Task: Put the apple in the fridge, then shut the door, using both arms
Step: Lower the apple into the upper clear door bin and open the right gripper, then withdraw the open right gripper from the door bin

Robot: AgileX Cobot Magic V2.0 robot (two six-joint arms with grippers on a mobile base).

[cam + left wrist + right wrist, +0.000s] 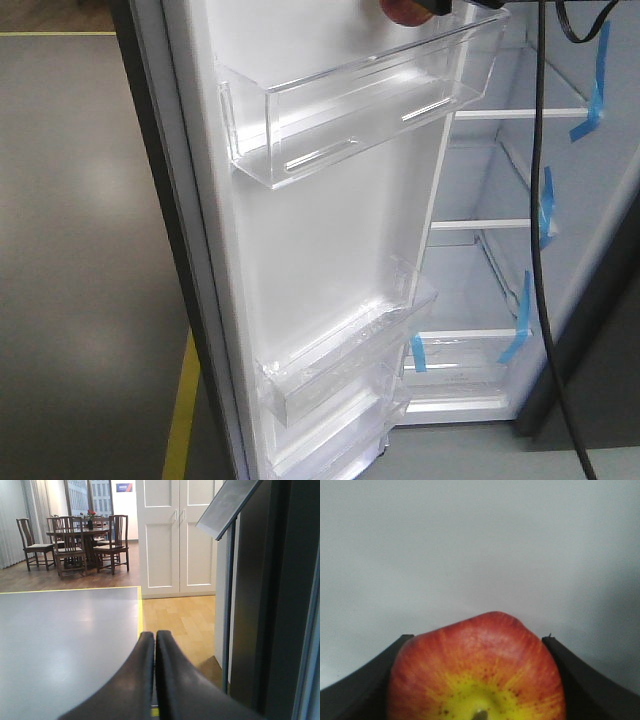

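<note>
The apple (477, 675), red with a yellow top and a stem, fills the bottom of the right wrist view. My right gripper (477, 639) is shut on it, one black finger on each side, in front of a plain white surface. In the front view the apple (403, 10) and right gripper (445, 6) just show at the top edge, above the door's upper clear bin (370, 110). The door (330, 250) stands open, white side showing. The fridge (500, 180) is open, with white shelves and blue tape. My left gripper (155, 636) is shut and empty, beside a dark grey panel (260, 605).
A black cable (542, 200) hangs down in front of the fridge interior. Two lower clear bins (340, 370) stick out from the door. A yellow line (183, 410) marks the grey floor. A dining table with chairs (75, 540) and white double doors (175, 535) stand far off.
</note>
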